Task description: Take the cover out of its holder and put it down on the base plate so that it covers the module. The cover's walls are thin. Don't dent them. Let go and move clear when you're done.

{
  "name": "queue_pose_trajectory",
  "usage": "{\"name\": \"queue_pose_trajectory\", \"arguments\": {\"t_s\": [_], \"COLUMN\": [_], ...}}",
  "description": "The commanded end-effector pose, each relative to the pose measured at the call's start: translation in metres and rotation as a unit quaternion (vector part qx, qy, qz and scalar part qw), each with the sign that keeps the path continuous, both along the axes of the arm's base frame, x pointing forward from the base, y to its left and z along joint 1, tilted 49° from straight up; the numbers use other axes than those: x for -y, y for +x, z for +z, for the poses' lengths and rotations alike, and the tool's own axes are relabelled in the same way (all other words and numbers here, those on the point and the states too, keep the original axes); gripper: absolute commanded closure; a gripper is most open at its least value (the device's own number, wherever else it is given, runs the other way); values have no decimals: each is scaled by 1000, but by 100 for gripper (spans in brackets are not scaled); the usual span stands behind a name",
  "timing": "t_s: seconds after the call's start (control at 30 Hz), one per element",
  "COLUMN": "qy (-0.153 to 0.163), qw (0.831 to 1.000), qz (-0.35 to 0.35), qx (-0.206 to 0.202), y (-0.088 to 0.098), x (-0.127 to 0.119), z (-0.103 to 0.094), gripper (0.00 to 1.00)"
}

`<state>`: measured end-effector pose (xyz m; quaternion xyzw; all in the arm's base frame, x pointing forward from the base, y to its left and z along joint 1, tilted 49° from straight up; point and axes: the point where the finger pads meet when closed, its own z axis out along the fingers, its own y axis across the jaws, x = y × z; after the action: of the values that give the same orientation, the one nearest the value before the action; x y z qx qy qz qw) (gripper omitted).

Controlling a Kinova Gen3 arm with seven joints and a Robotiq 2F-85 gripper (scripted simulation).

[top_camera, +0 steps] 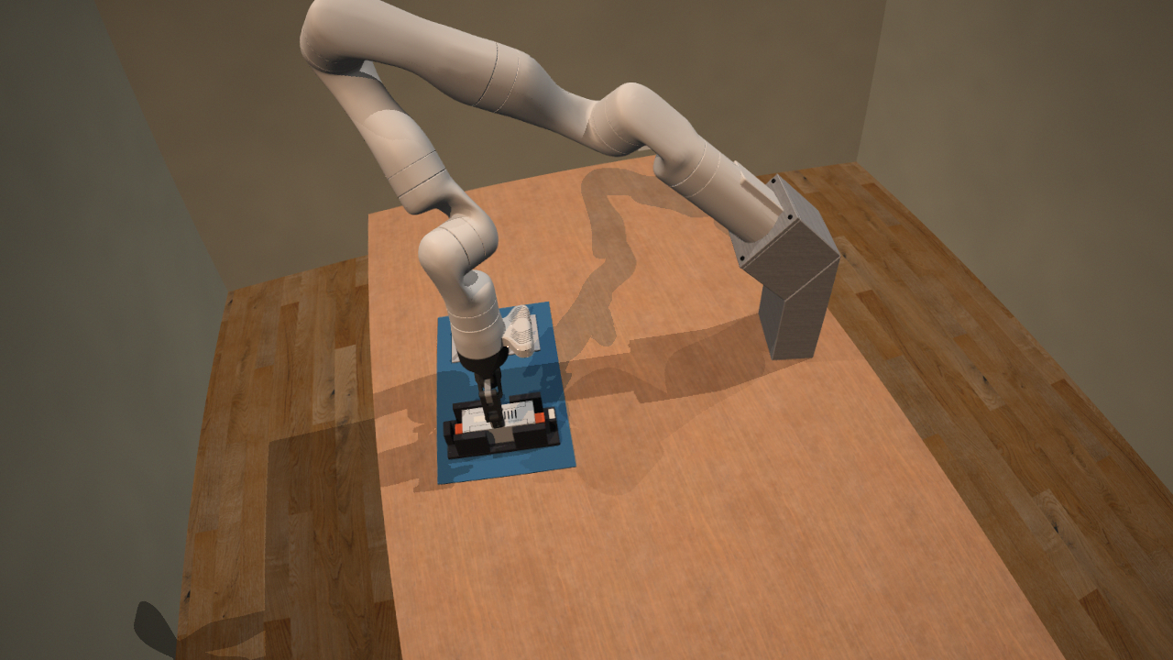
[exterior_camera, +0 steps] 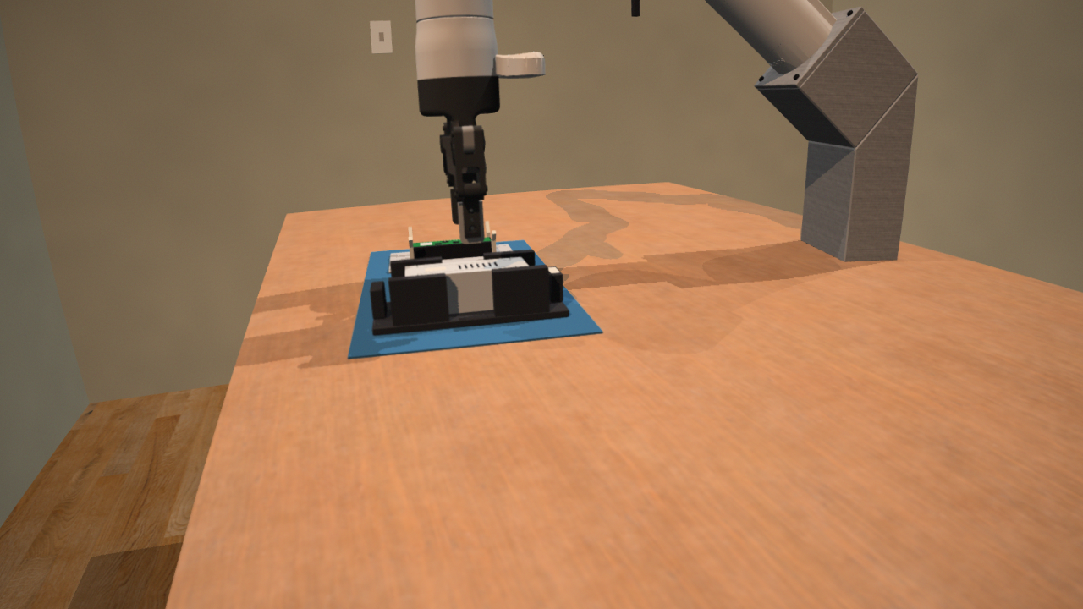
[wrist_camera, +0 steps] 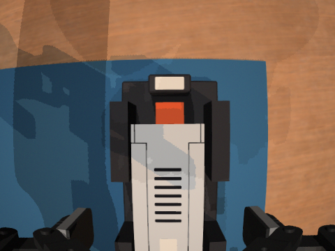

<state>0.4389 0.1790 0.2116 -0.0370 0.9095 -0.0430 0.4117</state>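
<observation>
Spread wide, the hand (top_camera: 494,420) (exterior_camera: 470,236) (wrist_camera: 167,226) is over the cover (top_camera: 520,415) (exterior_camera: 469,266) (wrist_camera: 167,157), which sits in its holder (top_camera: 471,444) (exterior_camera: 418,299) (wrist_camera: 222,139). Go straight down, fingers at three and nine o'clock in the wrist view, then squeeze softly.

The end effector (exterior_camera: 470,236) points down above the pale cover (exterior_camera: 469,284) (slotted on top) in its black holder (exterior_camera: 420,299).

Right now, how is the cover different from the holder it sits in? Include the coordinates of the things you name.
The cover (top_camera: 519,410) (exterior_camera: 431,268) (wrist_camera: 167,157) is pale, but the holder (top_camera: 471,444) (exterior_camera: 418,299) (wrist_camera: 222,139) is black. The cover has a row of dark slots on top; the holder has upright walls with gaps between them. The cover is narrower than the holder. Both are longer than they are wide.
</observation>
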Motion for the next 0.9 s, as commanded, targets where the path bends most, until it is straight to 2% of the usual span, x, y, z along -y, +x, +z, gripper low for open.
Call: {"name": "queue_pose_trajectory", "arguments": {"t_s": [0.0, 0.07, 0.4, 0.67, 0.87], "qy": [0, 0, 4, 6, 4], "qw": [1000, 1000, 1000, 1000, 1000], "qz": [0, 0, 1, 2, 2], "qx": [0, 0, 3, 5, 4], "y": [0, 0, 40, 40, 45], "x": [0, 0, 0, -1, 0], "z": [0, 0, -30, -28, -34], "gripper": [0, 0, 0, 0, 0]}}
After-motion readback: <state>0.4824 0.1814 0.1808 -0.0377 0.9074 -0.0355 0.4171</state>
